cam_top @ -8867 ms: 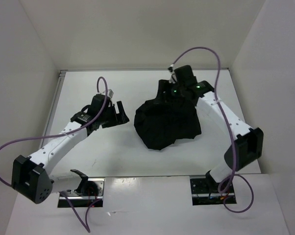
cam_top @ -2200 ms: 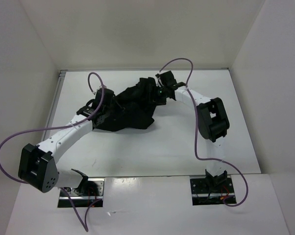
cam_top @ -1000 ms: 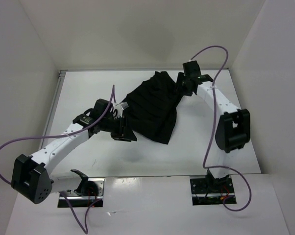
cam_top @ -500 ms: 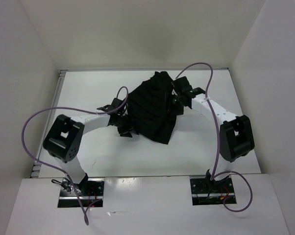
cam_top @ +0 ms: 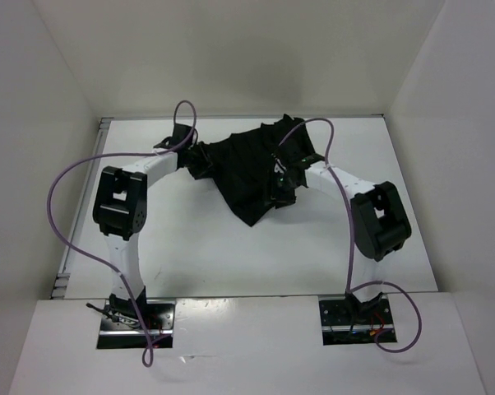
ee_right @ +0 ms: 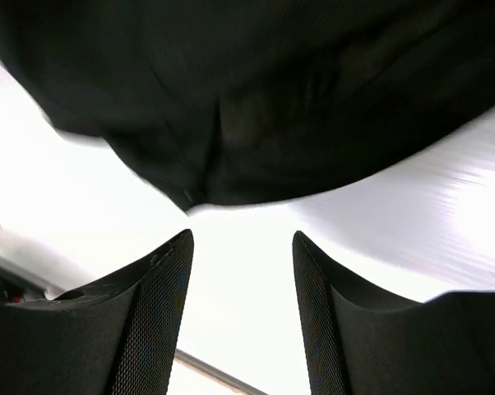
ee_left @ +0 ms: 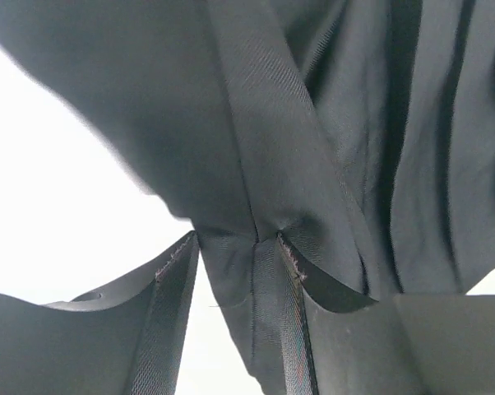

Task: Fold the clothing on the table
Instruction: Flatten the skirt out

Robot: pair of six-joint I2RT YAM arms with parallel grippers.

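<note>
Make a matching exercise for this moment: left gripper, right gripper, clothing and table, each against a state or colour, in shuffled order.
1. left gripper
2. right gripper
3. clothing
4. table

A. open, holding nothing
B. glossy white
C. closed on fabric
D. black and rumpled

Pairs: 1-C, 2-A, 3-D, 4-B

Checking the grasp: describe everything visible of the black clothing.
The clothing is plain black matte fabric, creased, not yet folded, bunched across the far middle of the white table, one corner trailing nearward. The left end effector pinches a seamed band of it; the right end effector stands open, short of the fabric's edge.
</note>
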